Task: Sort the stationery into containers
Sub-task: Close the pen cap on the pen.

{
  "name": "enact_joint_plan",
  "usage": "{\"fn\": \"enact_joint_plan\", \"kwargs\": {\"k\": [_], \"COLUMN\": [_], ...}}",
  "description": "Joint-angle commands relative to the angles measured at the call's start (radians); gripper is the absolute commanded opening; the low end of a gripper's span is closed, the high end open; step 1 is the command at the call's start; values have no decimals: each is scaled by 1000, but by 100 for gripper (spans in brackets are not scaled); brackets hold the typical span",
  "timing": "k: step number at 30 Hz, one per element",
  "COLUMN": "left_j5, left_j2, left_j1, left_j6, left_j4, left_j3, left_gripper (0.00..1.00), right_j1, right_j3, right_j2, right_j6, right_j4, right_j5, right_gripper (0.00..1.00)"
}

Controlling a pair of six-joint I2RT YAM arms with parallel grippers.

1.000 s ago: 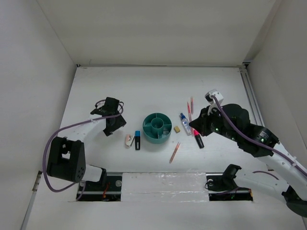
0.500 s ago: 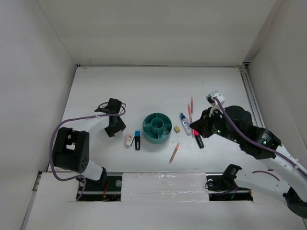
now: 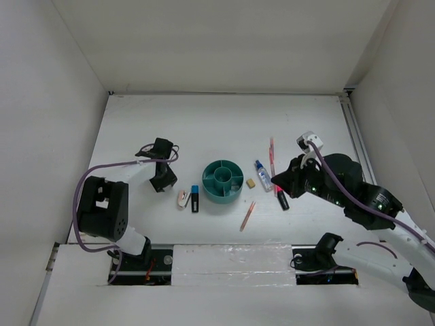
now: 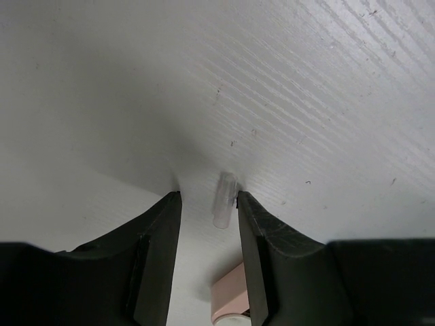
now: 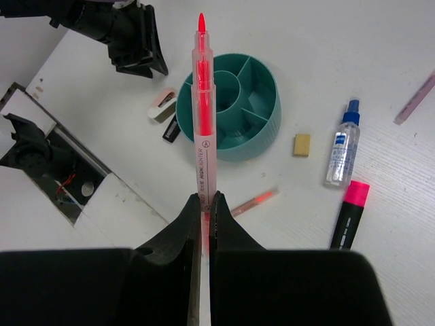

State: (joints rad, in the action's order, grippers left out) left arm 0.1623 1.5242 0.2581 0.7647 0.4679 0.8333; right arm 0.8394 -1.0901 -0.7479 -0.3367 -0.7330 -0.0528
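The round teal organizer (image 3: 223, 180) stands mid-table and also shows in the right wrist view (image 5: 262, 136). My right gripper (image 5: 205, 197) is shut on a thin pink highlighter pen (image 5: 202, 102) and holds it in the air right of the organizer (image 3: 280, 183). Below it lie a pink-capped marker (image 5: 350, 214), a clear blue-capped bottle (image 5: 340, 146), a tan eraser (image 5: 302, 145) and two more pens (image 5: 251, 202) (image 3: 272, 153). My left gripper (image 4: 207, 197) is open, fingertips on the table around a small clear cap (image 4: 224, 200). A white-pink piece (image 3: 182, 197) and a blue-capped marker (image 3: 195, 199) lie beside it.
White walls enclose the table on three sides. A rail runs along the right edge (image 3: 357, 146). The arm bases and a taped strip (image 3: 231, 261) sit at the near edge. The left arm's purple cable (image 3: 102, 178) loops over the left side.
My right gripper has kept hold of the highlighter pen and drifted slightly right. My left gripper has come down a little toward the table left of the white-pink piece.
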Motion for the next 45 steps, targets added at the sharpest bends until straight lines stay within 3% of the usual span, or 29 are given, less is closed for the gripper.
{"fn": "enact_joint_plan", "kwargs": {"k": [1,5,12,18,24,28,34,39,45], "left_j5": [-3,-3,-32,-50,-26,-6,-72,-105,-239], "left_j2": [40,40,60,70,-71,-183,-205,-184,-255], "left_j1": [-2,-2,-2,-2,-2,-2,-2,-2,-2], "left_j6": [5,5,-4,-13,-33,-96,-264,-309,-309], "left_j4": [2,-8,-37,-37,23,92,137,170,-4], "left_j3": [1,-8,-17,-17,53,237,507,717,652], "left_gripper": [34,27,0,0,0,0,0,0,0], "right_j1": [7,7,7,7,7,7,7,7,30], "right_j3": [9,9,9,18,53,64,117,223,242], "right_j2": [24,33,42,51,19,-25,-77,-96,-243], "right_j6": [-2,-11,-21,-21,-21,-21,-51,-149,-211], "right_j4": [32,23,14,14,101,164,296,538,671], "right_j5": [8,8,-1,-1,45,102,145,188,284], "right_gripper": [0,0,0,0,0,0,0,0,0]}}
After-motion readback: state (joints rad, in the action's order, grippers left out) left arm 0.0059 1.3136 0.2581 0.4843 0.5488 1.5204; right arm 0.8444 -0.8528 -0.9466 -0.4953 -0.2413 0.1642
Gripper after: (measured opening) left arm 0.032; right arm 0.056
